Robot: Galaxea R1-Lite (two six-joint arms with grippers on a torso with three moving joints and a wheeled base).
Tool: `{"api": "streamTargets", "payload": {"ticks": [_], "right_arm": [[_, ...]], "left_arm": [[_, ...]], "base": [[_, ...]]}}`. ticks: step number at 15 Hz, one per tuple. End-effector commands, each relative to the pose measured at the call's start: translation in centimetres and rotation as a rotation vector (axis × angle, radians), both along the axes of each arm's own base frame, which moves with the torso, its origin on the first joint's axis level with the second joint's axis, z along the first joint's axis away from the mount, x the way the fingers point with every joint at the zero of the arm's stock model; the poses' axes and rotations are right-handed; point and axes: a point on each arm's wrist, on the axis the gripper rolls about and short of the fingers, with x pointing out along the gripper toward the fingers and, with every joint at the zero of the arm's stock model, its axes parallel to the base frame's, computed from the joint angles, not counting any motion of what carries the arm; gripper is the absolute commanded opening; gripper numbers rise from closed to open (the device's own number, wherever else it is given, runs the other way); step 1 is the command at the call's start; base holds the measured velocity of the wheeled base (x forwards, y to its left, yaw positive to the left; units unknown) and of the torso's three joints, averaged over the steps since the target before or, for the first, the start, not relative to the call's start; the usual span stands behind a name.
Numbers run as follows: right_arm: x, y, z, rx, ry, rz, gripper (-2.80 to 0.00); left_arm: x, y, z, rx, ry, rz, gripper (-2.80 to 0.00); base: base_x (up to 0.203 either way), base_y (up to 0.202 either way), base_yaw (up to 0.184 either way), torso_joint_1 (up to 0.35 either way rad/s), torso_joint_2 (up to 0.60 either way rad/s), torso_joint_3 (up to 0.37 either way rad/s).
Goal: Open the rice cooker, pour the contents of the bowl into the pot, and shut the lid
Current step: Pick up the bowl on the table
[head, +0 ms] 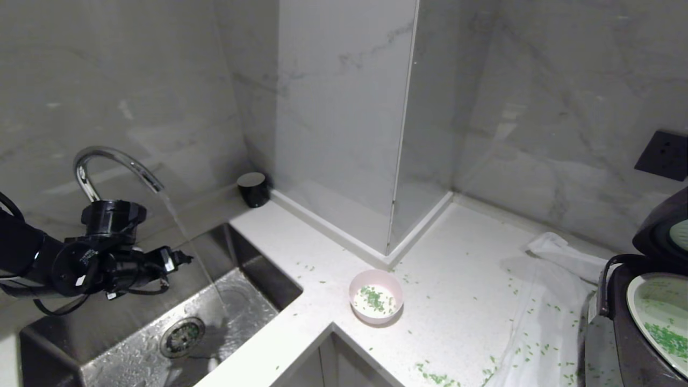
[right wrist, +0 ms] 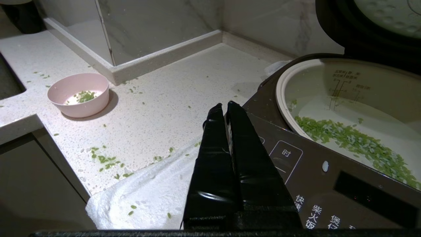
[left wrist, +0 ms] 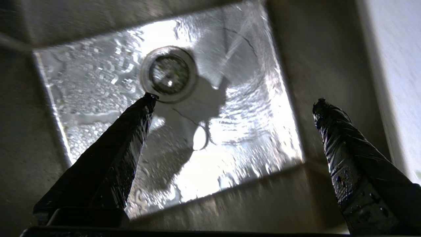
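Our left gripper (head: 180,259) hangs over the steel sink (left wrist: 98,82) with its jaws spread wide and nothing between them, while water runs from the curved chrome tap (head: 115,161). Our right gripper (right wrist: 227,107) sits beside the rice cooker (right wrist: 315,177), jaws pressed together, holding nothing.

The lid (head: 664,228) stands raised, and most of the green grains (right wrist: 348,140) already lie in the pot (right wrist: 361,95) — so we judge that pouring in the rest from the bowl and then closing the lid are the steps left. To close it well, we should bring the nearer arm over the raised lid, push it down from the top edge rather than the slick plate beneath, and press until it seats evenly.

The bowl (head: 375,296) rests upright on the counter (head: 457,269), well apart from the cooker, a few grains left inside. It is smooth, round, matte pink. The counter is speckled white stone, strewn with stray grains; a soft white cloth (right wrist: 148,194) lies under the cooker's front. The cooker's shell is dark, glossy and rounded.
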Motion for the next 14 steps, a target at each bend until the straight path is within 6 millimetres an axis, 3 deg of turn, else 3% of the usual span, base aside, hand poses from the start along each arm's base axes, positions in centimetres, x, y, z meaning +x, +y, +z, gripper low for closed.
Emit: {"api": "streamTargets", "payload": {"ticks": [1,5,8,10,14], "right_arm": [[0.0,0.0,0.0,0.0,0.001,0.001,-2.8],[0.0,0.0,0.0,-0.001,0.0,0.001,-2.8],[0.0,0.0,0.0,-0.002,0.0,0.001,-2.8],[0.0,0.0,0.0,-0.001,0.001,0.001,-2.8],[0.0,0.0,-0.1,-0.002,0.002,0.001,-2.8]], "left_arm": [[-1.5,-3.3,1.9,-0.001,-0.049,-0.104,0.0],[-3.5,-8.9,3.6,-0.009,-0.07,-0.303,0.0],[-4.0,-13.4,4.4,-0.018,-0.077,-0.45,0.0],[-2.9,-16.5,4.7,-0.026,-0.078,-0.521,0.0],[-0.5,-22.4,3.0,-0.046,-0.016,-0.604,0.0]], "base": [[0.0,0.0,0.0,0.0,0.0,0.0],[0.0,0.0,0.0,0.0,0.0,0.0],[0.0,0.0,0.0,0.0,0.0,0.0],[0.0,0.0,0.0,0.0,0.0,0.0],[0.0,0.0,0.0,0.0,0.0,0.0]]}}
